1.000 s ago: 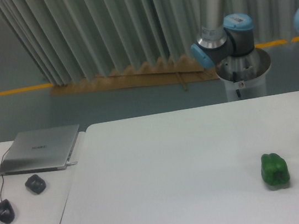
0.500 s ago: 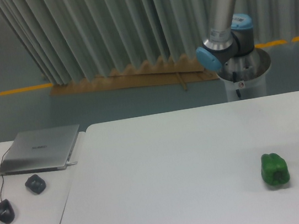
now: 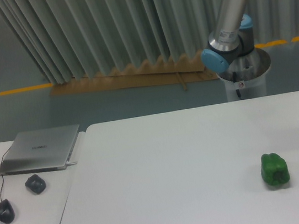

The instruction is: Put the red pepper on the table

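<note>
The red pepper is out of view. The white table (image 3: 173, 164) fills the lower part of the camera view. Only the arm's lower links (image 3: 231, 17) show, rising from the base at the back right and leaving the frame at the top. The gripper itself is not in view.
A green bell pepper (image 3: 274, 170) sits on the table at the right. On the adjoining desk at the left lie a closed laptop (image 3: 40, 149) and two dark mice (image 3: 35, 183). The arm's steel base (image 3: 246, 76) stands behind the table's far edge.
The arm's upright link has swung to the right and tilted, and the blue joint at the far right edge has left the frame. The green pepper has not moved.
</note>
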